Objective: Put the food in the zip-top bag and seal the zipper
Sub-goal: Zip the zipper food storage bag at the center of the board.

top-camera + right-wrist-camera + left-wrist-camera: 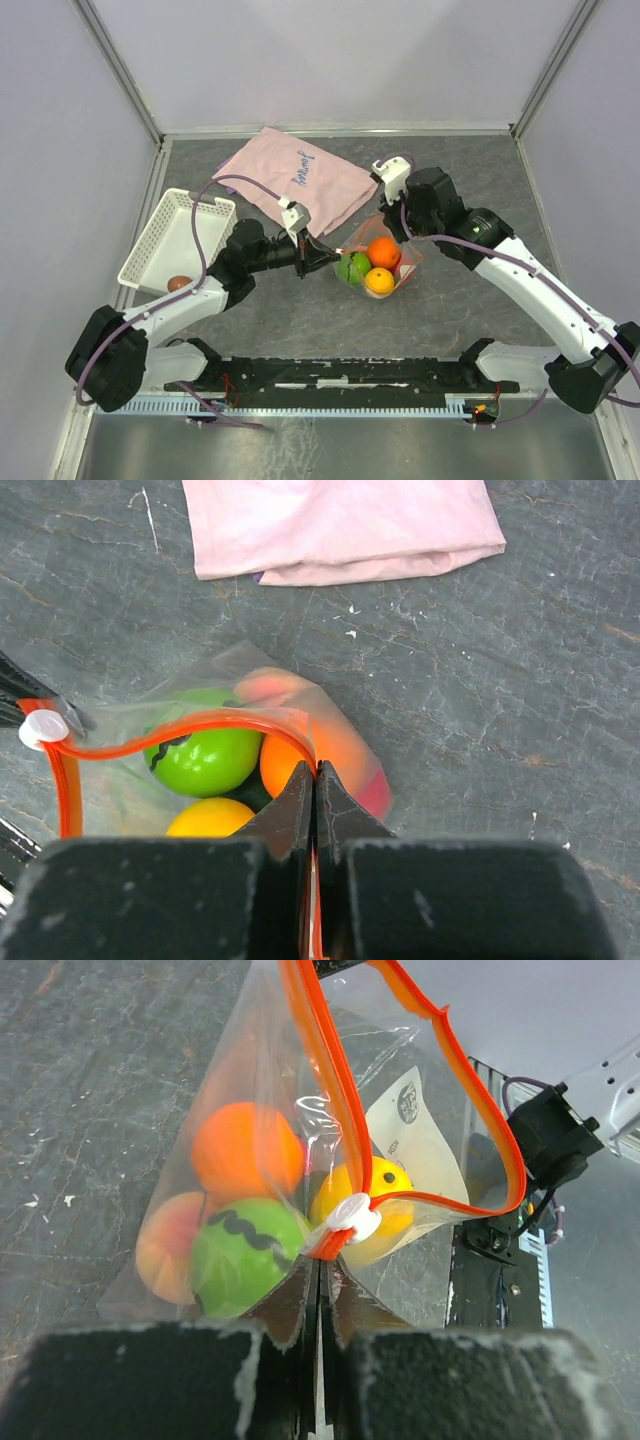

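Bag (255,1060), mouth open, between the arms, holding orange (245,1150), green (245,1255), yellow (365,1200) and peach (160,1245) fruits. Left gripper (320,1272) is clamped on the zipper (330,1090) beside its white slider (352,1215); right gripper (315,780) pinches one side of the open zipper partway along. A brown fruit (179,283) lies in the basket (150,250); the pink cloth (300,180) lies behind.

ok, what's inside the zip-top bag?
Four show through the zip-top bag: orange fruit, green fruit, yellow fruit, peach fruit. Anything beneath them is covered. Reddish patch behind: cannot tell.
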`<action>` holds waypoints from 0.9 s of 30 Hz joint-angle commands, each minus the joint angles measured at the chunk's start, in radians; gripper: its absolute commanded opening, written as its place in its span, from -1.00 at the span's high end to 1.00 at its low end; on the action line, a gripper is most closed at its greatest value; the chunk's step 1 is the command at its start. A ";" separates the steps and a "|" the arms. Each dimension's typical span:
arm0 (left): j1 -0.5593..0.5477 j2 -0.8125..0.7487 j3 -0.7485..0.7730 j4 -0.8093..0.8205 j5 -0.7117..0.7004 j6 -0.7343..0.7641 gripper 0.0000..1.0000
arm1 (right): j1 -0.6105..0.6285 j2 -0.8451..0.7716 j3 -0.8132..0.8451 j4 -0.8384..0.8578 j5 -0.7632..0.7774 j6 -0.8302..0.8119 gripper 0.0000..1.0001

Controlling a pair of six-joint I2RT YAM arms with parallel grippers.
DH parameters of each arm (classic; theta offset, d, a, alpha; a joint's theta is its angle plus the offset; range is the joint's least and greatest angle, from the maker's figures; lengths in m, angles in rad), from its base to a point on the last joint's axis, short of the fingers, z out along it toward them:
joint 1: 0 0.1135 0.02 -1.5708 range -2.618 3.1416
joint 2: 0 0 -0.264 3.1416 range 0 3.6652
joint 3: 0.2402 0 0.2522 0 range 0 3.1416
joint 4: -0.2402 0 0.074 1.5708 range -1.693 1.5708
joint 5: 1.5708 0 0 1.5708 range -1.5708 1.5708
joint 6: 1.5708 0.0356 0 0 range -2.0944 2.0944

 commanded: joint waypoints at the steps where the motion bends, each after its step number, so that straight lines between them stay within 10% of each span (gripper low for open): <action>1: -0.020 -0.084 0.016 -0.099 -0.144 -0.026 0.95 | -0.004 -0.003 0.025 0.042 -0.004 -0.018 0.81; 12: -0.053 -0.151 0.093 -0.334 -0.289 -0.099 0.95 | -0.002 -0.093 0.082 -0.043 -0.169 -0.033 0.02; 27: -0.066 -0.199 0.152 -0.426 -0.337 -0.130 0.95 | 0.196 -0.047 0.020 0.028 -0.318 0.047 -0.18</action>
